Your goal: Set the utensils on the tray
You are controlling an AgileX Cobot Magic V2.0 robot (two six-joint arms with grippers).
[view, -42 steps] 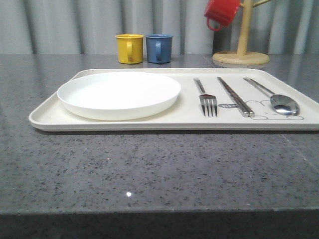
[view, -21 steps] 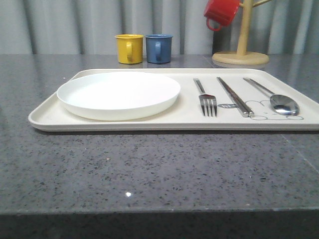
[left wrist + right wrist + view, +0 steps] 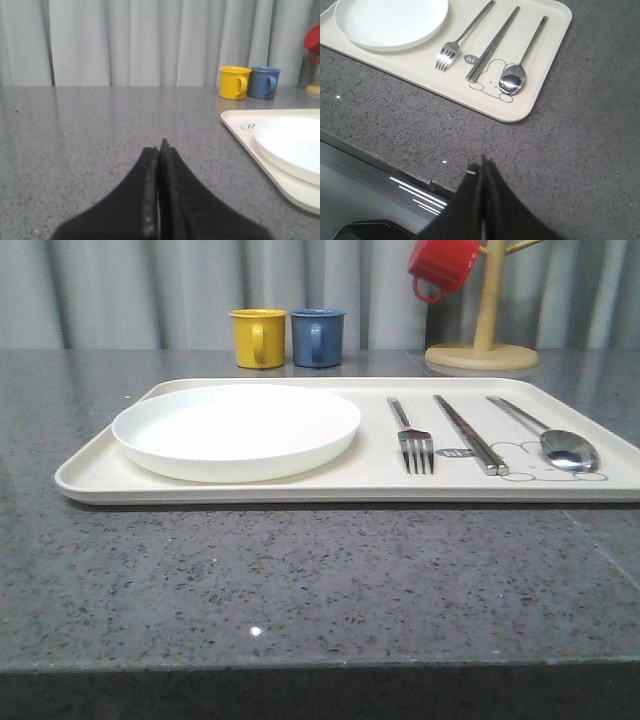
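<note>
Fork [image 3: 415, 443], chopsticks [image 3: 468, 433] and spoon [image 3: 552, 437] all lie on the tray [image 3: 90, 472], side by side in its right half, handles toward the tray's far edge, working ends toward the near edge. They run roughly parallel with clear gaps between them: fork nearest the plate [image 3: 236, 428], chopsticks in the middle, spoon nearest the right rim. The chopsticks lie as a closed pair, their near tips at the printed bunny; the spoon bowl rests partly over that drawing. The plate fills the tray's left half, which leaves the right half as a lane for cutlery; the order reads like a place setting. The tray sits on the tabletop [image 3: 300, 580], set back from the near edge. Yellow mug [image 3: 258, 337] and blue mug [image 3: 318, 336] stand side by side near the far edge, behind the tray; a red mug [image 3: 444, 265] hangs on a wooden stand [image 3: 484, 345] toward the far right corner. Left gripper [image 3: 159, 150]: fingers pressed together, nothing held, low over bare tabletop off the tray's left side. Right gripper [image 3: 482, 167]: likewise closed and empty, above the tabletop's near edge, well clear of the tray's near right corner. Judgement: all three utensils are placed, so the task looks complete; the right arm seems parked and the left is still moving, both clear of the tray, leaving the layout undisturbed.
</note>
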